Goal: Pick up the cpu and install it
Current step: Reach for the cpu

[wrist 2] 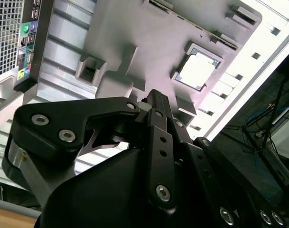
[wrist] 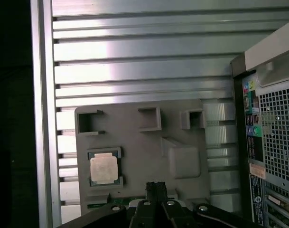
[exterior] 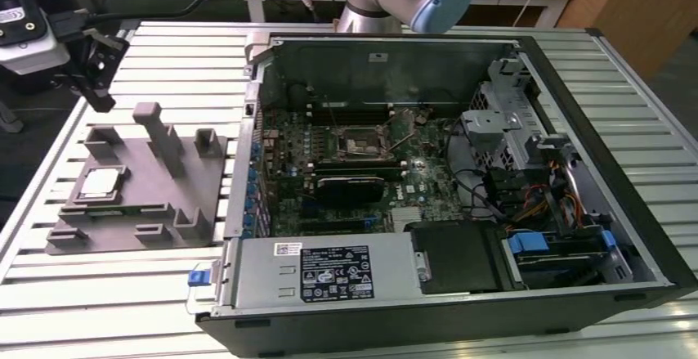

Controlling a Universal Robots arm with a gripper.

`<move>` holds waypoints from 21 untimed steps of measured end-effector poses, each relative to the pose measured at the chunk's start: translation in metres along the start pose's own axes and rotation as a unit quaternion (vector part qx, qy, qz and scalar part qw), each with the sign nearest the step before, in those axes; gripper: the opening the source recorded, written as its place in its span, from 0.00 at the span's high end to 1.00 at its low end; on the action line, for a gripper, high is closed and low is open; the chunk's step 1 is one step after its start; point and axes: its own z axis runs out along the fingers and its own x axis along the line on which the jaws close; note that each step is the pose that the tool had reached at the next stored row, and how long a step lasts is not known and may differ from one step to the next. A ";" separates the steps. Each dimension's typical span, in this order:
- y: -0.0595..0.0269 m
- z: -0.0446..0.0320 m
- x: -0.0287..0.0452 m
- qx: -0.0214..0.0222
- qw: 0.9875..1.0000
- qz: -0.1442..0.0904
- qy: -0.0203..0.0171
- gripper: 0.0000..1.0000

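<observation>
sitting in grey tray (wrist: pixel 135 137): cpu (wrist: pixel 104 169) | tool (wrist: pixel 156 185): closed, body cut off

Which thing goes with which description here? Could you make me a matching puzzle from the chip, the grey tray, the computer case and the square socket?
Things:
1. cpu
2. grey tray
3. computer case
4. socket frame

Descriptions:
A. lying open on its side
B. on the slatted table, at the exterior view's left of the case
C. seated in a square recess of the tray
D. on the green board inside the case

Pairs: 1-C, 2-B, 3-A, 4-D
</observation>
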 end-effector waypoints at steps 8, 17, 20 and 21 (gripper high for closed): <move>-0.0015 0.0103 0.0102 0.000 1.000 0.000 0.000 0.89; -0.0052 0.0221 0.0257 0.000 1.000 0.000 0.000 0.89; -0.0052 0.0221 0.0258 0.000 1.000 0.000 0.000 0.89; -0.0052 0.0222 0.0258 0.000 1.000 0.000 0.000 0.89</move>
